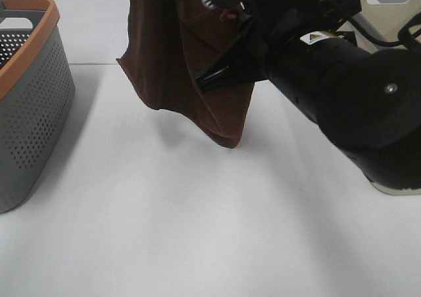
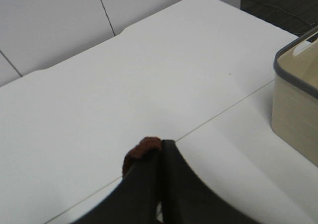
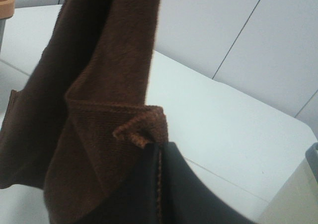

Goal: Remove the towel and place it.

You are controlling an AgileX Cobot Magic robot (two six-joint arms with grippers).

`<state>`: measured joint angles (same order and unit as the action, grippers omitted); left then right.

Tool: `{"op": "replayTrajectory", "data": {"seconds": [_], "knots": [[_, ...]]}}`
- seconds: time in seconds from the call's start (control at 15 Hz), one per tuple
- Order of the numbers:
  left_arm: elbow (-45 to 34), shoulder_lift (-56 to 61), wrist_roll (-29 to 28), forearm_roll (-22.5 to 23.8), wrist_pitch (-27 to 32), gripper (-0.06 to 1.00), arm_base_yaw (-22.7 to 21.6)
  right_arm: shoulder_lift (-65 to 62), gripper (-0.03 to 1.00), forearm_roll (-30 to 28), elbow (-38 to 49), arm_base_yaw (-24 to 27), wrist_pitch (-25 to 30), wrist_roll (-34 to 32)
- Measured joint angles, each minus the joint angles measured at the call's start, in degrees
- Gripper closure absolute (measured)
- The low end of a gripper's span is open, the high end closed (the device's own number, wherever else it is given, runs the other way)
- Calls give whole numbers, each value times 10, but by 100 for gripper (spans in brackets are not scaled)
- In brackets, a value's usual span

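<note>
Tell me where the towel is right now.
In the exterior high view the towel hangs above the table, upper middle, between the grey basket at left and the beige basket at right.

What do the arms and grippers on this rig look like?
The right arm is a thick, glossy black cylinder with a small white label, one silver screw and thin black cables behind it. The left gripper and right gripper have flat black fingers tapering towards the tips.

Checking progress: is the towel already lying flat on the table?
No, the towel hangs in vertical folds, pinched by the right pincer.
</note>
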<state>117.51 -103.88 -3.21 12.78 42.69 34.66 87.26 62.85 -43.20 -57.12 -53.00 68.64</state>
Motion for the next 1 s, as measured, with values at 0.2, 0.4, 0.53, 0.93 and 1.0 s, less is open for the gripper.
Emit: {"op": "replayTrajectory", "data": {"seconds": [0.2,0.4,0.53,0.93,1.0], "knots": [[0,0,-9,9,66,94,-34,-6,97,12,-35,57,88,-7],[0,-1,-10,6,124,94,-67,-6,97,18,-92,140,277,-7],[0,-1,-10,-8,142,94,-89,-6,97,19,-133,197,416,-8],[0,-11,-9,-88,161,94,-143,5,97,-10,-238,349,647,-46],[0,-18,-4,-93,161,94,-144,20,97,-36,-256,363,687,-62]]}}
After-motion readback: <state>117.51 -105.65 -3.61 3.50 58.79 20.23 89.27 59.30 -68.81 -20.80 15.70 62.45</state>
